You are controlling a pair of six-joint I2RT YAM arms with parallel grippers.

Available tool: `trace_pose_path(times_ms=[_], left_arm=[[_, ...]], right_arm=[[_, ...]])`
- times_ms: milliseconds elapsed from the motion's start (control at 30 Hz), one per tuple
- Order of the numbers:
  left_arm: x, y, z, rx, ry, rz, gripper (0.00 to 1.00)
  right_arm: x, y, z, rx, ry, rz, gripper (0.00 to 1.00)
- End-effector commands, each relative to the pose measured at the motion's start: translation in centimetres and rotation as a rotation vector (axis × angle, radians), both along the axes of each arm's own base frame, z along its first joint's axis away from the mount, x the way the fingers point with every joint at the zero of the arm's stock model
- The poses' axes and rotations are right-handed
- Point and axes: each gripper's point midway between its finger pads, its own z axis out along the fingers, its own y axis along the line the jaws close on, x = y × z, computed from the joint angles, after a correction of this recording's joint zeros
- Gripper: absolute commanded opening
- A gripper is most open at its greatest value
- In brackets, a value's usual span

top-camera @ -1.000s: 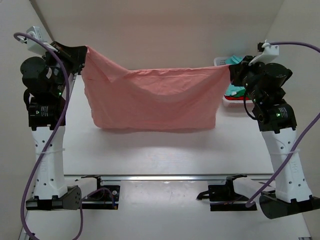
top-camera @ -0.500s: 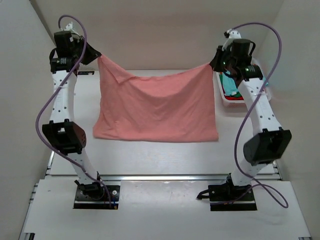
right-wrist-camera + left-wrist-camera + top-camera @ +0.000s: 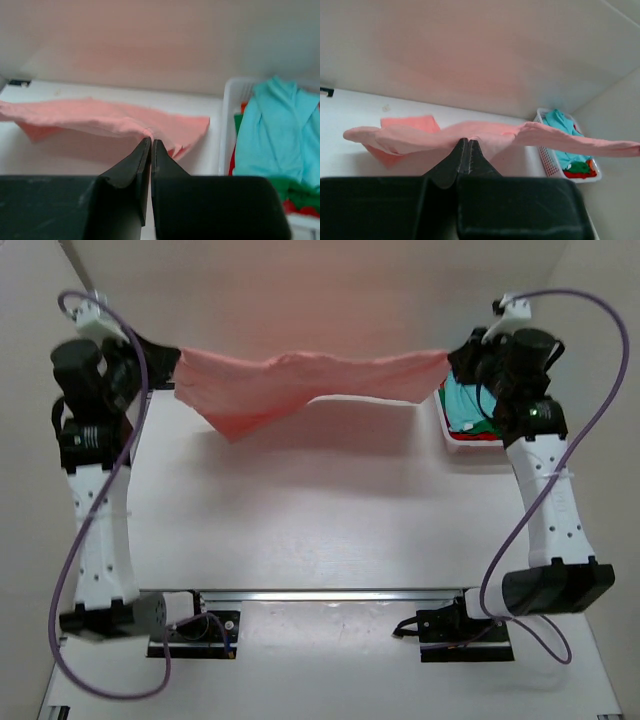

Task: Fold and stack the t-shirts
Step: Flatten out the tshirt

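I'm seeing the salmon-pink t-shirt [image 3: 300, 380] showing one plain colour throughout, with no print and a deeper pink shading in its folds. The left claw [image 3: 466, 145] and right claw [image 3: 151, 142] are both looking matte black. The basket [image 3: 227, 145] at the far right is showing white, and it is holding a teal shirt [image 3: 272, 135], a green shirt [image 3: 295, 192] and a red shirt [image 3: 300, 207], all plain. The desk [image 3: 330, 510] is reading white, tinged pink beneath the cloth. The left arm [image 3: 100, 540] and right arm [image 3: 548, 505] are showing white links with black joints, and the cable [image 3: 570, 293] is showing purple.
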Motion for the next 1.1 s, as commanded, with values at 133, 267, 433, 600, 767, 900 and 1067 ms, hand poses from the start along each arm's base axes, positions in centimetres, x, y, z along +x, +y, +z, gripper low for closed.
trace_pose_path(times_ms=[133, 267, 433, 600, 767, 900, 1067], left_arm=[[-6.7, -2.5, -18.3, 0.027, 0.302, -0.026, 0.00], [-11.5, -3.7, -23.9, 0.012, 0.392, -0.034, 0.00], [-14.8, -4.6, -23.0, 0.068, 0.388, -0.034, 0.00], [-14.4, -4.5, -18.2, 0.074, 0.313, -0.019, 0.00], [-10.6, -4.5, -21.8, 0.070, 0.401, -0.072, 0.00], [-4.4, -4.3, -25.2, 0.055, 0.490, -0.098, 0.00], [6.3, -2.1, -16.1, 0.046, 0.339, -0.054, 0.00]], right_arm=[[-5.3, 0.4, -16.2, 0.078, 0.333, 0.037, 0.00], [-10.6, 0.6, -23.6, 0.140, 0.504, 0.008, 0.00], [-15.3, -0.1, -26.0, 0.162, 0.571, -0.003, 0.00], [-15.3, -0.2, -22.4, 0.185, 0.493, 0.015, 0.00], [-11.0, 2.6, -22.5, 0.137, 0.533, 0.110, 0.00], [-3.6, 3.5, -22.1, 0.099, 0.546, 0.149, 0.00], [5.6, 4.5, -13.0, 0.015, 0.354, 0.135, 0.00]])
